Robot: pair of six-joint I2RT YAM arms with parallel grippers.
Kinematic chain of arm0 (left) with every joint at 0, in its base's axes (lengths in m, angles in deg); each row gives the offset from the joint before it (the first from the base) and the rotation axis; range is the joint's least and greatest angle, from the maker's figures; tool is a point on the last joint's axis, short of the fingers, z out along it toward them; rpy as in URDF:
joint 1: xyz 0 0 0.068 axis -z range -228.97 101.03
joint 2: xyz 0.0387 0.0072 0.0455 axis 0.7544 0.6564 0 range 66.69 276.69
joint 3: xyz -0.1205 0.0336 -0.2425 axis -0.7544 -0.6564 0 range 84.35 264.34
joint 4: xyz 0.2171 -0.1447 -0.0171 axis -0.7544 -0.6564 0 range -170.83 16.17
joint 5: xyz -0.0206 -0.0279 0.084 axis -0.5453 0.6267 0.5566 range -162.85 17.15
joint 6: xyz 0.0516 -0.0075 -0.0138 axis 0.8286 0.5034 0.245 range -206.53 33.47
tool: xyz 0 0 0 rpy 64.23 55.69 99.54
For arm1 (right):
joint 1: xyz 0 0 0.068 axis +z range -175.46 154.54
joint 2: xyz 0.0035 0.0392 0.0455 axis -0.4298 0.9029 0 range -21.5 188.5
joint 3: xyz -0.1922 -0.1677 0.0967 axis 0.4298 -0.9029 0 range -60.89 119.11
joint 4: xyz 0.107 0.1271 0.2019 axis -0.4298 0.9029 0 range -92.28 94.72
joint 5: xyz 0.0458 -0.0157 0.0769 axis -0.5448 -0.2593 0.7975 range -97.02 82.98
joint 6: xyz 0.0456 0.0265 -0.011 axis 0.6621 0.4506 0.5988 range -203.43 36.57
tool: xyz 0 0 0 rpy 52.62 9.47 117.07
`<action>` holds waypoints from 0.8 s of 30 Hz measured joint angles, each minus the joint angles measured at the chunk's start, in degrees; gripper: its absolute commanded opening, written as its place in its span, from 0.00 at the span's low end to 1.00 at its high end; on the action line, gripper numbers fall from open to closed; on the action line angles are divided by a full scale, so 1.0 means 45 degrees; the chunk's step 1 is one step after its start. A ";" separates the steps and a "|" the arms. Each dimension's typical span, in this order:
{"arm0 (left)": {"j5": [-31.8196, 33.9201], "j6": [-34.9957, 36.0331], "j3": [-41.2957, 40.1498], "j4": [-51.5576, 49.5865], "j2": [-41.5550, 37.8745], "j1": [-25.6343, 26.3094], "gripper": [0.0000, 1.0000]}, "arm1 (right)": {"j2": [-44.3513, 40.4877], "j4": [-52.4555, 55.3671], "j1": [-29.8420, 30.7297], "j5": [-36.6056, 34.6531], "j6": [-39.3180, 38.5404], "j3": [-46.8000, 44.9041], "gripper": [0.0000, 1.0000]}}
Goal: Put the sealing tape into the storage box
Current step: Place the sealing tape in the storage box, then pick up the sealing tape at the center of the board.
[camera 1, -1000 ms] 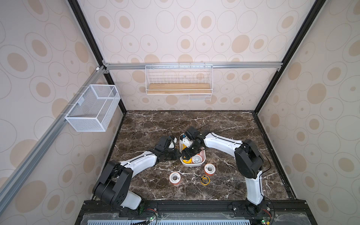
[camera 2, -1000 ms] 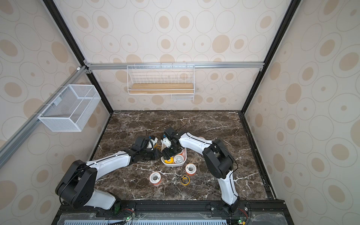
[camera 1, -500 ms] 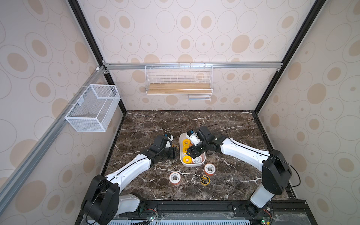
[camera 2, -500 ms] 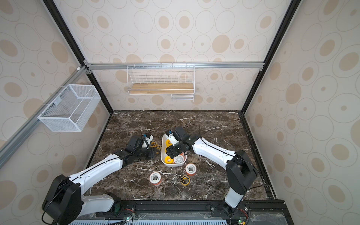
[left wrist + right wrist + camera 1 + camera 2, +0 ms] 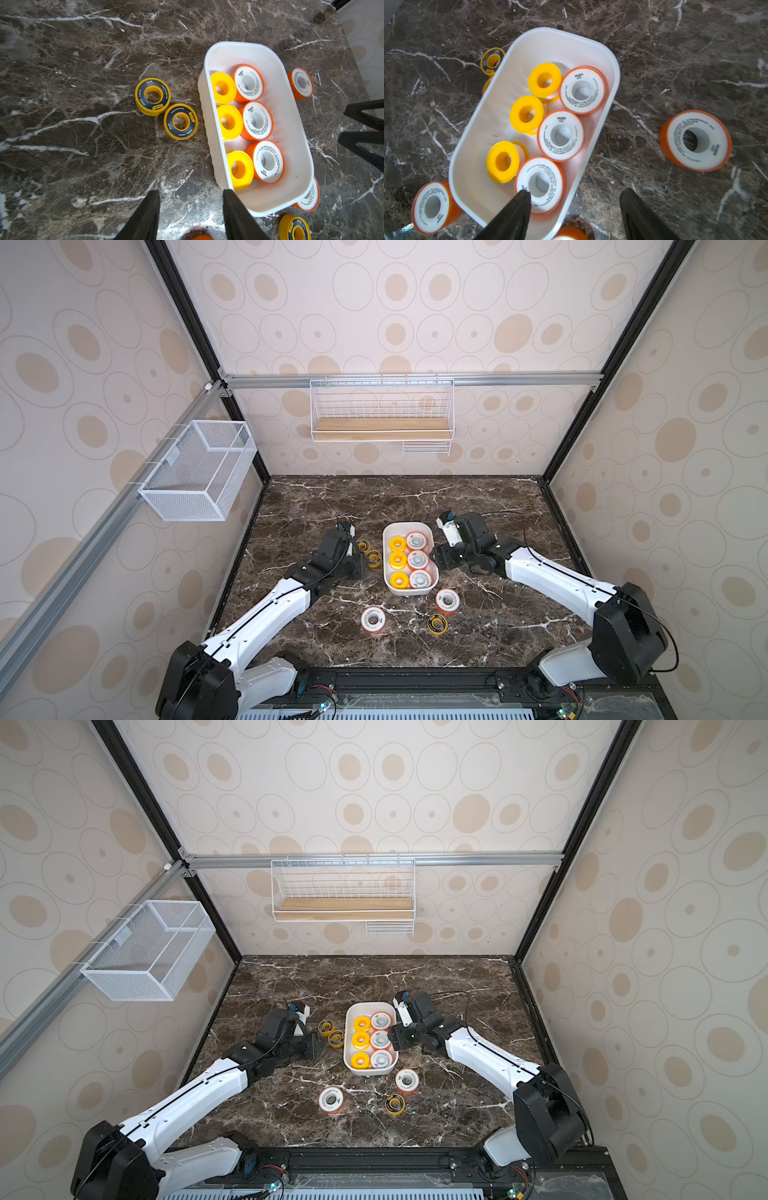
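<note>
- While the R gripper sat over the storage box a sec ago and the L one just left of it, they're now drawn off to its sides: L gripper on the left, R gripper on the right.
- L jaws have gone from shut to partly apart, w/ nothing between them. R jaws stand wide and also empty, one finger by the box's right rim.
- Reads as a drop-off just done. Six spools now lie flat in the box: yellow spools x3 down the left, orange spools x3 down the right.
- Task approx. half done, since six are left on the table.
- The yellow-black pair sits side by side just left of the box.
- On the near side are the near-left orange spool, the near-right orange spool and a lone yellow-black spool.
- In the way: the pair's right-hand spool sits close to the box's left wall, so a finger gets little room there, I'd judge. Bare floor in the box shows mostly at the far end.
- The mesh basket and wire rack hang on the walls, off the table, so neither blocks anything.
</note>
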 measured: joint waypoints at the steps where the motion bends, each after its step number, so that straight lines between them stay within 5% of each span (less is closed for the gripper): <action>1: 0.0087 0.0024 0.0000 -0.0175 -0.0029 0.0000 0.54 | -0.0029 -0.0107 -0.0146 0.0000 0.0015 -0.0151 0.74; 24: -0.0680 -0.1331 -0.1943 -0.3113 -0.2288 0.0015 0.52 | -0.0379 -0.1972 -0.2152 0.1418 -0.0874 -0.2089 0.74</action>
